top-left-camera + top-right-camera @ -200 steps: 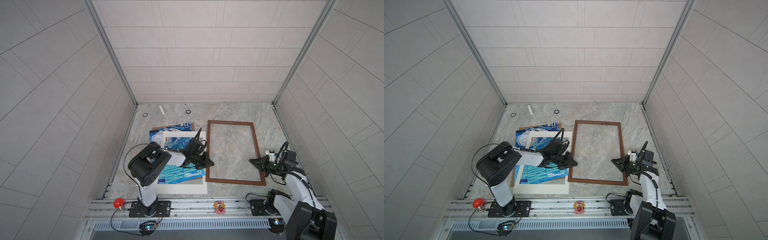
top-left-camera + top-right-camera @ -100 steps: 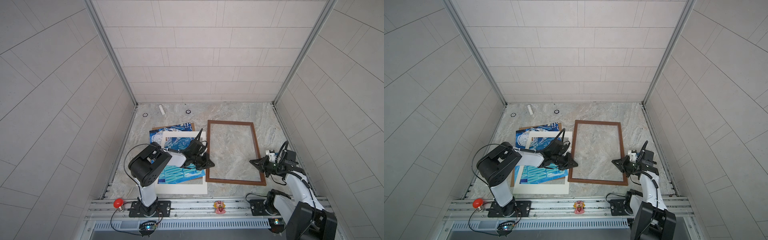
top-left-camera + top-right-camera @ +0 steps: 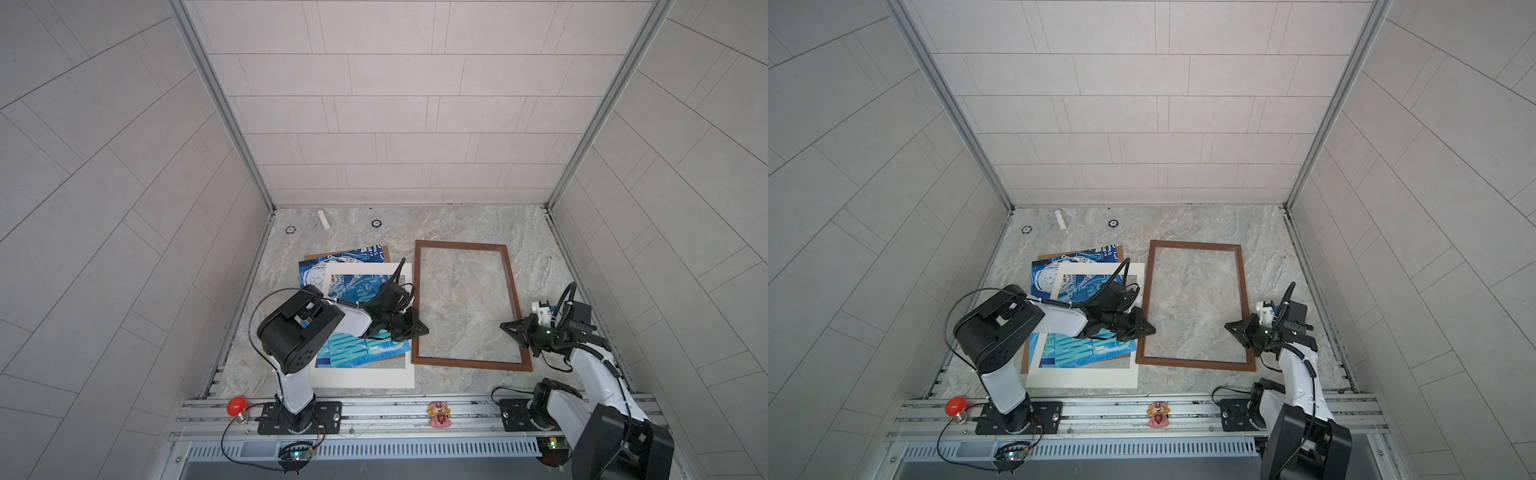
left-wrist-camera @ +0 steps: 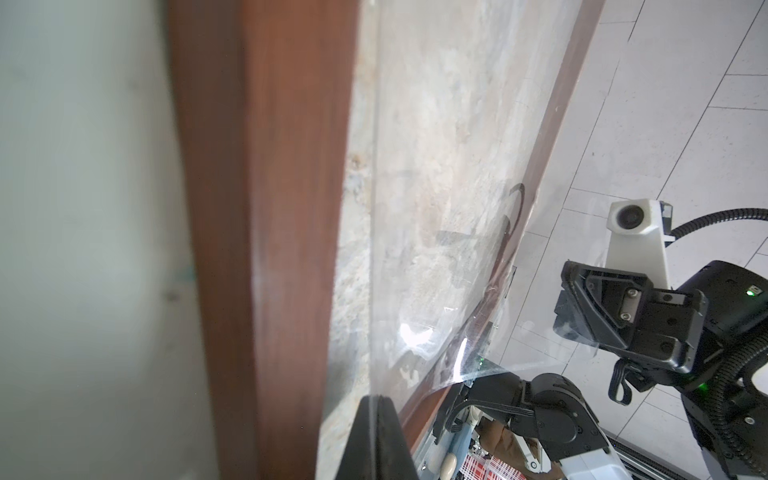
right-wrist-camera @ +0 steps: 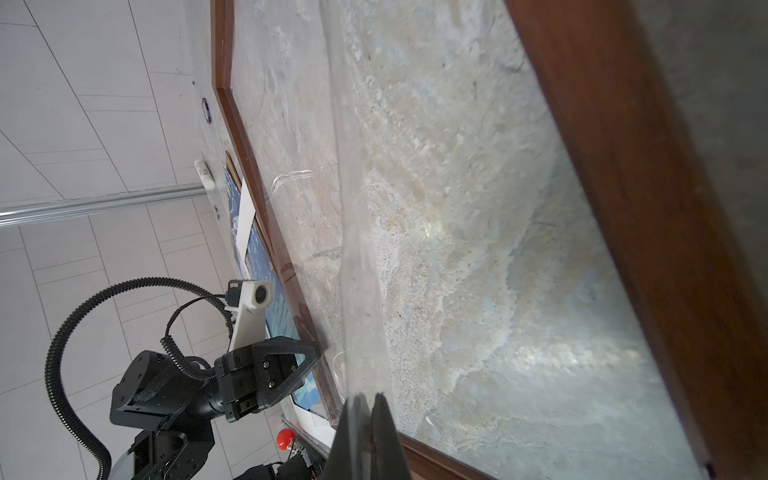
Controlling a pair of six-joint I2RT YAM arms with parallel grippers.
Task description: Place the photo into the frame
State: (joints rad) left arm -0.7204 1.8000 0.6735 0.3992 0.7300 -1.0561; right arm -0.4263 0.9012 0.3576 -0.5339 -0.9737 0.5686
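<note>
- Left end effector (image 3: 420,330): closed. In the left wrist view the tips are pinched on one edge of a clear sheet (image 4: 436,249). It is positioned over the frame's left rail, toward the near end.
- Right end effector (image 3: 505,326): closed in the same way on the sheet's opposite edge (right wrist view). It sits at the frame's right rail, near end.
- Clear sheet: spanned between both end effectors over the frame opening and hardly visible in the top views. Glare is bent in the left wrist view, so it is judged thin and flexible, prob. plastic. Whether its far end rests in the frame can't be told.
- Frame (image 3: 465,362): laid flat on the tabletop (image 3: 457,226), right of centre, with marble seen through the opening. It is judged stiff but light, so liable to slide if nudged.
- Photo (image 3: 353,353): not held. It lies skewed just left of the frame, on a brown backing board (image 3: 385,250) and under a cream mat (image 3: 365,379). Only the window area and the far-left corner are exposed.
- Handling (judged): the photo is light, thin and floppy, is easily creased, and prob. slick on the board.
- The mat is to be cleared first. Hold is best taken at the margin of an exposed edge or corner, pref. at two points to limit sag.
</note>
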